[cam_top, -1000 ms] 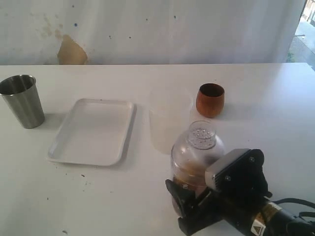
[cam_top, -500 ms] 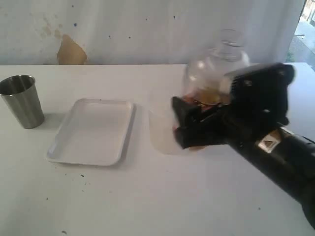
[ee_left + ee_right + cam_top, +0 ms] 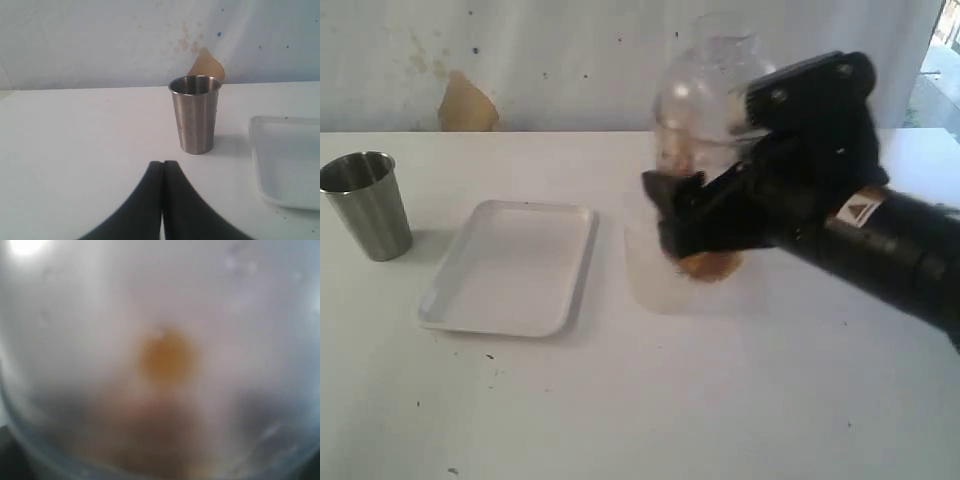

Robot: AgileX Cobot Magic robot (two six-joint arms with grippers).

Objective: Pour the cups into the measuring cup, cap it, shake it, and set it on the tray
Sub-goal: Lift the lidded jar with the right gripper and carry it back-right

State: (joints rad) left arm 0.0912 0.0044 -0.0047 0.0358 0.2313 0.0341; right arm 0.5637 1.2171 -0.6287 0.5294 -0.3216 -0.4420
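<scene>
The white worktop (image 3: 620,400) carries scattered dark specks (image 3: 488,356) toward its near left area. Behind it hangs a white wall covering (image 3: 570,60), marked by a tan-brown stain (image 3: 467,105) and a few small dark dots. A frosted translucent cup (image 3: 655,290) stands mid-worktop, seemingly upright; it is partly hidden and its outline is faint.

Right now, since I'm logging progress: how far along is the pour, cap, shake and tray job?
Done: the measuring cup wears its domed cap and shows brownish contents, so pouring and capping look finished. In hand: the right gripper has its fingers around it, off the table and blurred, likely mid-shake. Left: setting it on the tray.
</scene>
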